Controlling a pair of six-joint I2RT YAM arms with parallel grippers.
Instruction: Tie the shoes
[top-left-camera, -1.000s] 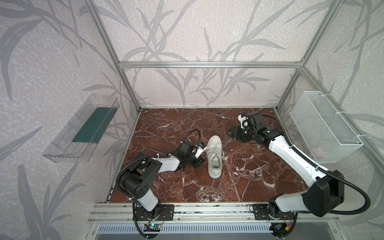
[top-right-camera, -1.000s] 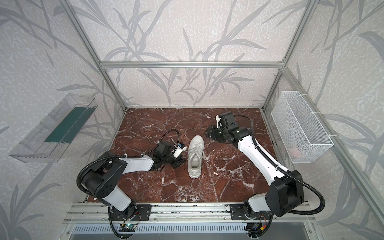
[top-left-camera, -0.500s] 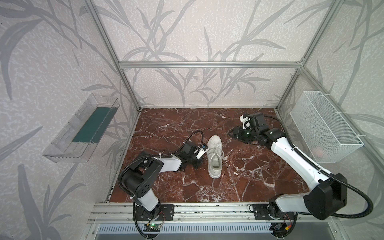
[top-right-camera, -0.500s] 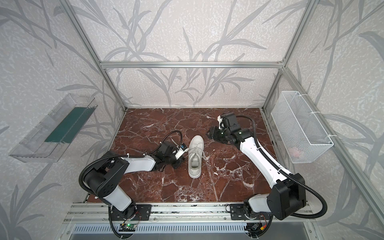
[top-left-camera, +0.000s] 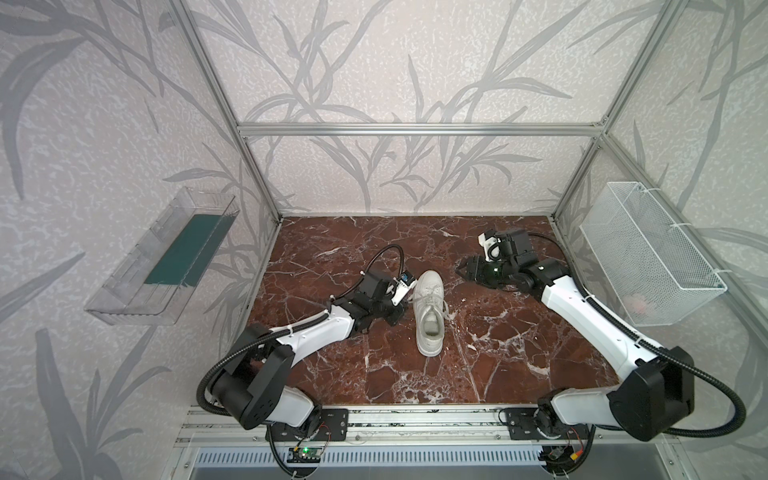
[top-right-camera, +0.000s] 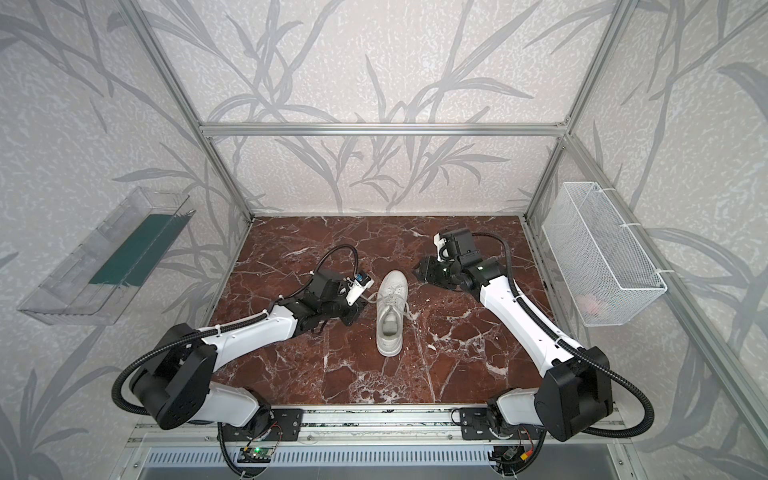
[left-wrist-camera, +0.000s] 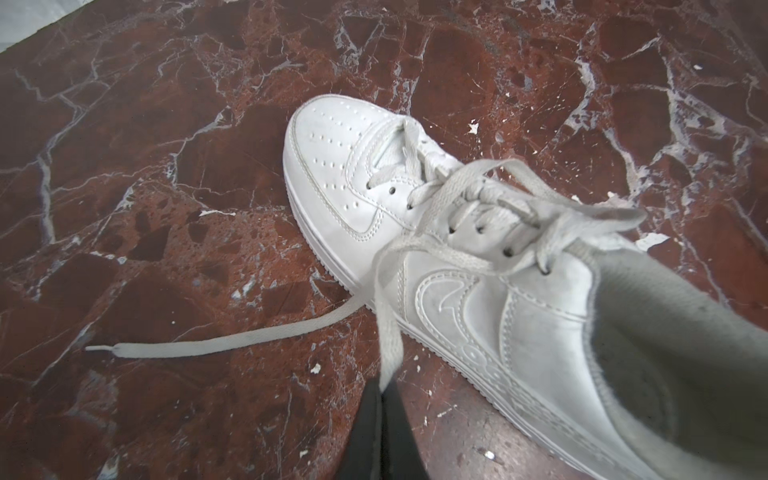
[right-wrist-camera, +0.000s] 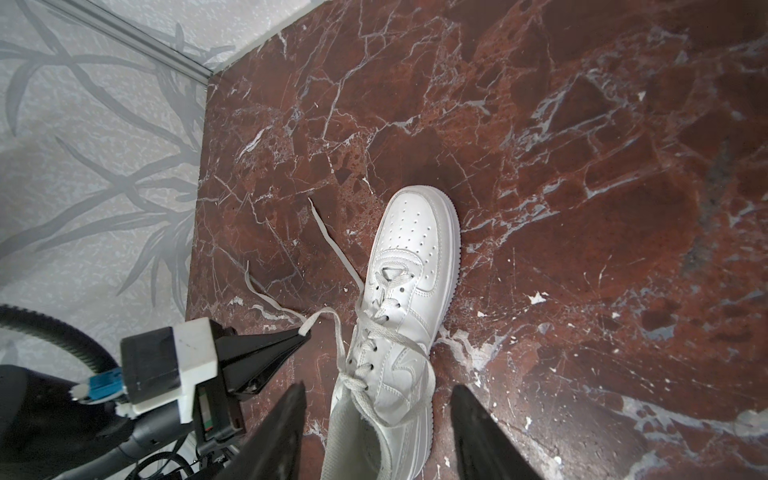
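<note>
the white sneaker (top-left-camera: 430, 316) sits mid way across the worktop (top-left-camera: 519, 340), toe far; the left hand (left-wrist-camera: 384, 392) pinches one lace (left-wrist-camera: 386, 316) just left of it, the right hand (top-left-camera: 463, 272) hangs spread just right of the shoe, so next it likely must take the free lace (left-wrist-camera: 216, 343)

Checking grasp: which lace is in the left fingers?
The lace looping off the sneaker into the shut left gripper; the other lace lies flat on the table, tip free.
</note>
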